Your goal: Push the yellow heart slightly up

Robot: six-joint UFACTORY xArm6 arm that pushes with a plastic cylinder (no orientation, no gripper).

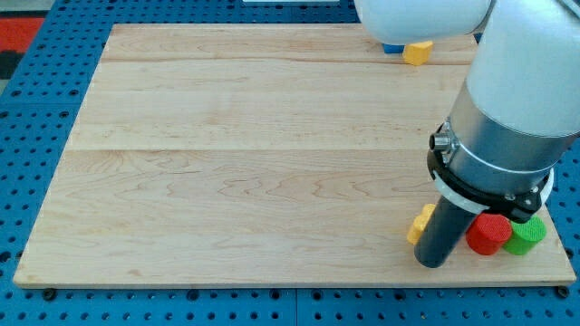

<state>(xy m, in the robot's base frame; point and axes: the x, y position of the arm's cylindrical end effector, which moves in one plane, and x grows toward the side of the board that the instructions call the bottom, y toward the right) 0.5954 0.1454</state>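
**Tip set beside the yellow heart at the lower right**

No gripper is fitted, so no open or closed state applies. My tip [434, 263] is planted at 6 o'clock of the yellow heart [420, 224], touching or nearly so, already below it as an upward push would need. The heart lies near the wooden surface's [254, 163] bottom-right corner. A red cylinder [488, 234] and green block [525, 234] sit at the tip's 3 o'clock. Another yellow block [417, 52] and a blue block [393, 49] rest far off at 12 o'clock.

My tip [433, 263] rests on the surface [254, 154] near the view's bottom right; the yellow heart [420, 223] touches its far side. The red cylinder [488, 234] and green cylinder [526, 234] lie just right; another yellow block [417, 52] sits at the top.
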